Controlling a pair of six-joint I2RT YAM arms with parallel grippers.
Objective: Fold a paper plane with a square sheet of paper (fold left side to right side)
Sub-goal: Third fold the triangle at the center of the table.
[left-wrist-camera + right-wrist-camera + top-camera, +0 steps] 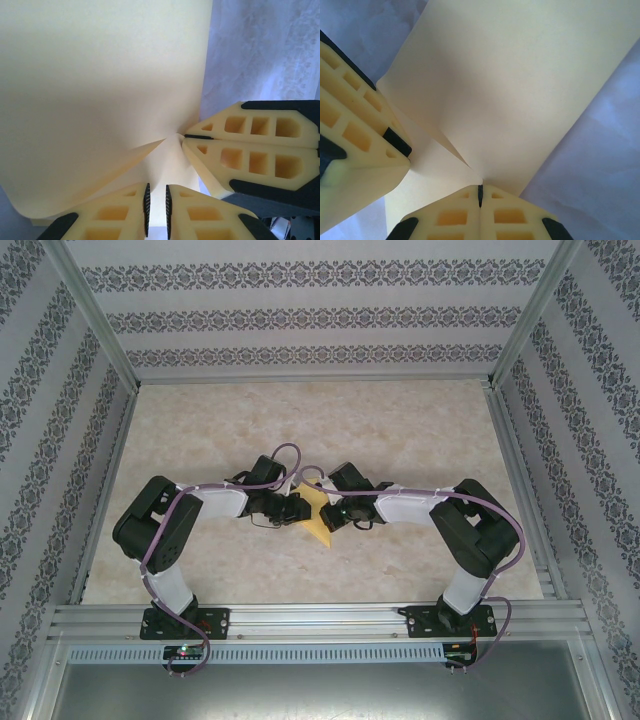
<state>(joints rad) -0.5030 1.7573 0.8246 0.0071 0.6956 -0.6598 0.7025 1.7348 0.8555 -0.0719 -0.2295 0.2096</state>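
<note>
The left claw [156,212] is seen narrowly parted, with pale paper visible through its gap. The right claw [480,192] is clamped tight on a creased point of the square sheet of paper [510,90], which is lifted between both claws over the middle of the surface [400,420].

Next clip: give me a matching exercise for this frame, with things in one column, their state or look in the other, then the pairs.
Things:
1. right gripper
2. left gripper
3. paper
4. table

States:
A. yellow, between the two grippers
B. pale marbled surface
C. fingers pressed together on the paper
D. fingers a narrow gap apart, paper showing in the gap

Pairs: 1-C, 2-D, 3-A, 4-B
</note>
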